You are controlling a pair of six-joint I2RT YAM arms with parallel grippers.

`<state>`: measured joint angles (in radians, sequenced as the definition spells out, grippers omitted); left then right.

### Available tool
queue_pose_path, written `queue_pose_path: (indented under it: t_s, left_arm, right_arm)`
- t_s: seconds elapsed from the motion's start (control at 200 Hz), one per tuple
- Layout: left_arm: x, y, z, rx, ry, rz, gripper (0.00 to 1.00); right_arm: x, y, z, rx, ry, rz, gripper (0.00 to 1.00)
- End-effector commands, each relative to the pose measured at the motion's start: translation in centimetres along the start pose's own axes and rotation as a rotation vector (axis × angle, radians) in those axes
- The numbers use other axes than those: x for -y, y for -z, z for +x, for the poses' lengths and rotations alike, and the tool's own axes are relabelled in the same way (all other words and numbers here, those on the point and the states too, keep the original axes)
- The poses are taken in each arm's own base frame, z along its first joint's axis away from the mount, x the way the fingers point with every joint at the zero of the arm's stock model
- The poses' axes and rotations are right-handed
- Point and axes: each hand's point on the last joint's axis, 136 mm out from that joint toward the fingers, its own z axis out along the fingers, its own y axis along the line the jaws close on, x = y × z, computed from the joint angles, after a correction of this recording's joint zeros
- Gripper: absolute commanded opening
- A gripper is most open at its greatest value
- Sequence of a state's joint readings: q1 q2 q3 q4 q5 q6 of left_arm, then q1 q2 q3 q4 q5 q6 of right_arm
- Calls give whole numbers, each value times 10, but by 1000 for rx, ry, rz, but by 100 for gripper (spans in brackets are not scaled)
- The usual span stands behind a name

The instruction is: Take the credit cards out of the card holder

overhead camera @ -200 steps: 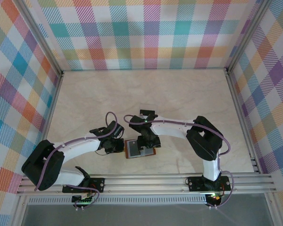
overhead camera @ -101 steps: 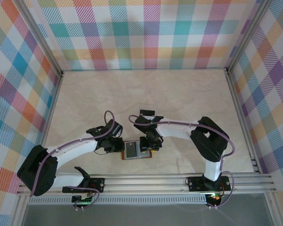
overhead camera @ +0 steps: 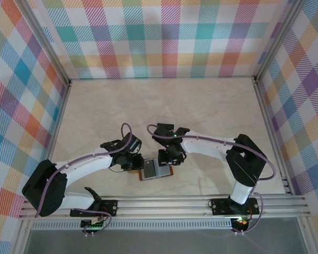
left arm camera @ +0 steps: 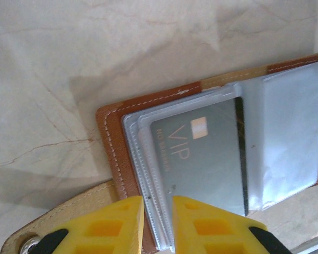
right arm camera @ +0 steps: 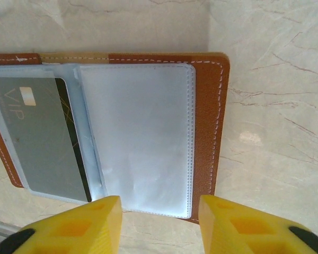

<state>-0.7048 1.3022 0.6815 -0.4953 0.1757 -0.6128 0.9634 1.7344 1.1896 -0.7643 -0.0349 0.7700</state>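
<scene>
The reddish-brown card holder lies open near the table's front edge. A grey credit card marked VIP with a black band sits in the holder's left clear sleeve. The right clear sleeve looks empty. My left gripper is at the holder's left edge, its jaws nearly closed above the clear sleeve edges beside the snap tab. My right gripper stands open, straddling the near edge of the holder's right half. A small pale rectangle, seemingly another card, lies behind the right arm.
The marble-patterned table stretches back to plaid walls. An aluminium rail runs along the near edge just in front of the holder. Both arms meet over the holder at the front middle.
The holder is in about the same place, and both grippers have risen a little. The right arm's elbow has swung to the right.
</scene>
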Motion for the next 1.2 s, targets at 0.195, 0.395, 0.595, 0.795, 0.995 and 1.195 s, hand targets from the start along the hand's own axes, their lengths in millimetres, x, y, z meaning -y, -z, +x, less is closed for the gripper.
queue_pose_path:
  t_s: [0.195, 0.395, 0.595, 0.795, 0.995, 1.195]
  left_arm:
    - [21, 8, -1, 6, 21, 75, 18]
    - [26, -13, 7, -40, 47, 105, 14]
    - [11, -31, 16, -84, 51, 47, 13]
    - [-4, -31, 19, -80, 39, -27, 13]
    - [-9, -30, 21, -81, 36, -45, 12]
    - [-16, -28, 20, -75, 21, -89, 13]
  right_arm:
    - [-56, 0, -8, -24, 32, -276, 23]
    - [-65, -20, -16, -48, 6, -372, 22]
    - [-67, -34, -17, -89, -14, -433, 22]
    - [-53, -48, -12, -106, -39, -405, 22]
    - [-30, -55, -11, -96, -57, -292, 22]
    - [-29, -40, -13, -65, -45, -283, 23]
